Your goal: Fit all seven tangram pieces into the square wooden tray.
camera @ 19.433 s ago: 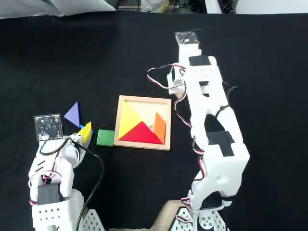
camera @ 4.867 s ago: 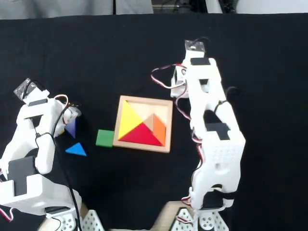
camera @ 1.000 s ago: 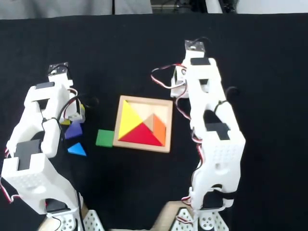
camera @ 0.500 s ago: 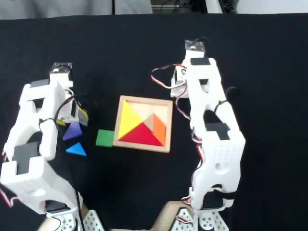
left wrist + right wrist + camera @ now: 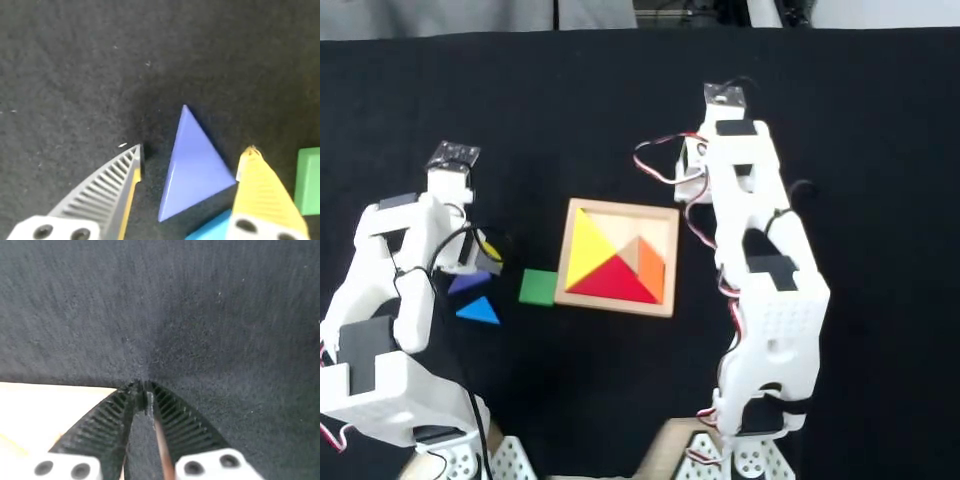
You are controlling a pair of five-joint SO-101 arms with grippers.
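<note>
Straddling the purple triangle (image 5: 195, 165) with left fingers (image 5: 112, 175) spread, probably to pinch it for the tray (image 5: 620, 205); right fingers (image 5: 107, 420) pressed together, empty, likely parked clear beside it.

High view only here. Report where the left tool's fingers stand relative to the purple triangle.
Observer: In the left wrist view the left tool is open, with one finger on each side of the purple triangle. I cannot tell whether either finger touches it.
Operator: Now give me the right tool's state.
Observer: In the right wrist view the right tool is shut on nothing, its tips together over the black cloth.
</note>
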